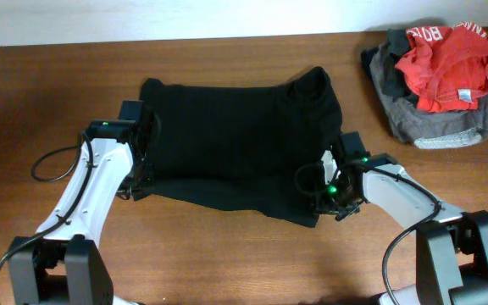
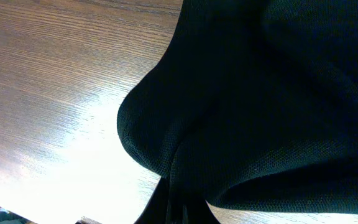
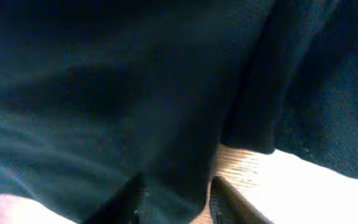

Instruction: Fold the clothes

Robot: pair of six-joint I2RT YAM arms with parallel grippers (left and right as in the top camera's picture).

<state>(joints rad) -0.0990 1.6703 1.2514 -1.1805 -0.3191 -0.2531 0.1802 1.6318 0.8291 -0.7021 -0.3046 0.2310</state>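
The clothes (image 1: 235,140), one black garment, lie spread across the middle of the wooden table (image 1: 227,263), with the right side bunched up. My left gripper (image 1: 145,174) is at the garment's left edge. In the left wrist view this gripper (image 2: 176,211) is shut on a pinched fold of the black fabric (image 2: 260,106). My right gripper (image 1: 320,191) is at the lower right edge. In the right wrist view its fingers (image 3: 229,199) stand apart with black cloth (image 3: 135,93) between them and a strip of bare wood beside one finger.
A pile with a red garment (image 1: 443,63) on a grey one (image 1: 422,123) sits at the back right corner. A black cable (image 1: 53,165) loops out left of my left arm. Bare wood runs along the front edge.
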